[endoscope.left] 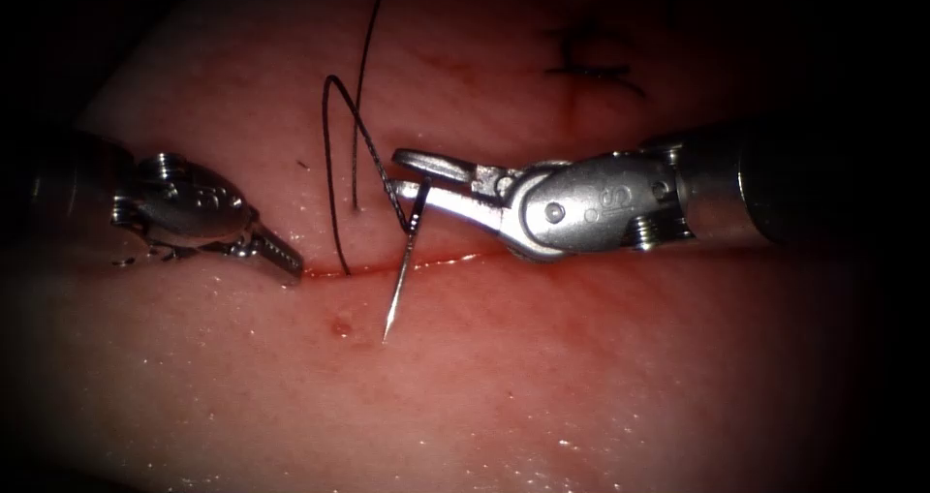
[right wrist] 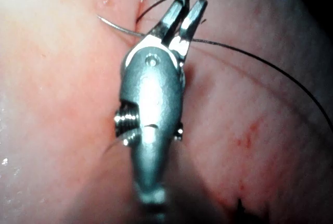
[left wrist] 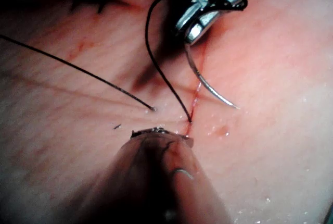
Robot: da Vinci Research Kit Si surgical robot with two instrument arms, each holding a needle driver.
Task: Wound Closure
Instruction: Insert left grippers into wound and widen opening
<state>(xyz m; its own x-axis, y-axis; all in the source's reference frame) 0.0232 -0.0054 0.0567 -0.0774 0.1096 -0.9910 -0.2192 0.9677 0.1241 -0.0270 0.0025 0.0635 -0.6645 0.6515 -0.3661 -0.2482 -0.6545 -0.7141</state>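
Tissue (endoscope.left: 601, 377), moist, pink and glistening, carries our cut (endoscope.left: 446, 259). Right tool (endoscope.left: 412, 188) grips the slim curved needle (endoscope.left: 399, 285) near its thread (endoscope.left: 334, 183) end, point free below. Left tool (endoscope.left: 281, 256), narrow and holding nothing, rests by the cut's end.

The right arm's hand (endoscope.left: 412, 178) reaches in level from the right, wrist straight, its two jaws parted in a narrow V with the needle (endoscope.left: 399, 285) near their tips. The left arm's hand (endoscope.left: 281, 254) angles downward, jaws pressed together, holding nothing.
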